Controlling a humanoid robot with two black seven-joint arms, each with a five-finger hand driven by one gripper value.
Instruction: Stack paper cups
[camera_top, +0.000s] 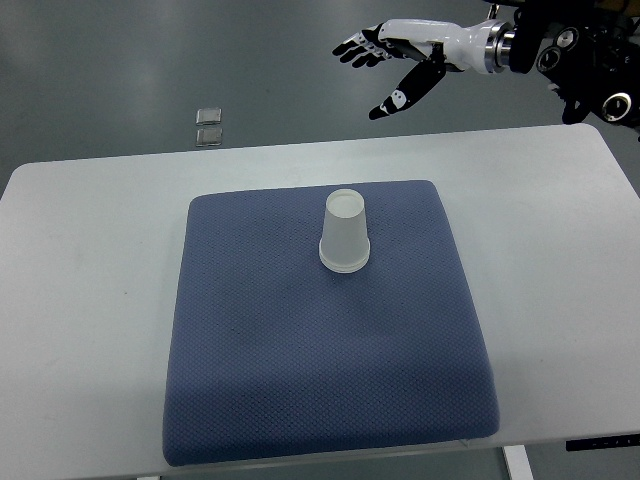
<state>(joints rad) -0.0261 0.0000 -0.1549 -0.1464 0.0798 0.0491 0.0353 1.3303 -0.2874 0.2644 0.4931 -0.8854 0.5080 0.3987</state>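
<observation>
A white paper cup stack (345, 234) stands upside down, base up and rim down, on a blue-grey padded mat (300, 380) that covers the middle of the white table (80, 300); it sits nearer the far edge of the mat than the near one. Whether it is a single cup or several nested together cannot be told from this steep view, though no other loose cup shows anywhere on the table, so the stacking looks finished or close to it, as a judgement. The right hand (395, 62) hangs in the air beyond the table's far edge, right of its middle, well apart from the cup, its fingers (352, 48) spread and holding nothing. The left arm does not show. Two small clear square objects (209, 126) lie on the floor past the table's far edge. If anything is left, it would be only the hand pulling clear.
</observation>
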